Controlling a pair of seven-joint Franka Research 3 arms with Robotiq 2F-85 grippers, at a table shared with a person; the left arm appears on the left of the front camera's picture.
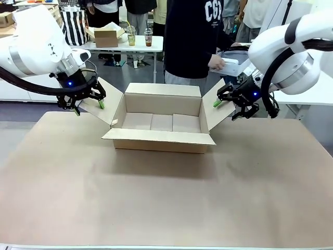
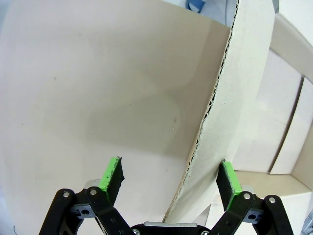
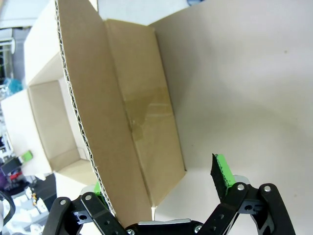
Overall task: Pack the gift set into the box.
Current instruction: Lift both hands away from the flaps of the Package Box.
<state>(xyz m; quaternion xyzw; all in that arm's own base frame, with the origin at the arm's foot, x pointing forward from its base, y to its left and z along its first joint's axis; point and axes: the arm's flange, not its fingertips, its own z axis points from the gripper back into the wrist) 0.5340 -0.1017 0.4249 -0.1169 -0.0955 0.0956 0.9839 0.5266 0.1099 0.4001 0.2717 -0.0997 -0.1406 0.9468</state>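
Both claws gape wide around cardboard. The left gripper (image 1: 89, 107), mid-left, straddles the left flap (image 1: 109, 104) of the box (image 1: 161, 141) at centre frame, and the right gripper (image 1: 226, 108) straddles the right flap (image 1: 210, 112). One pad on each seemingly touches cardboard. Both arms angle down from the upper corners.

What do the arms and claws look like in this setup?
The left arm and right arm have glossy white rounded shells with grey joint bands. A black cable loops along each. The left claw and right claw are black two-finger linkage frames with green pads; a blue light glows at each wrist.
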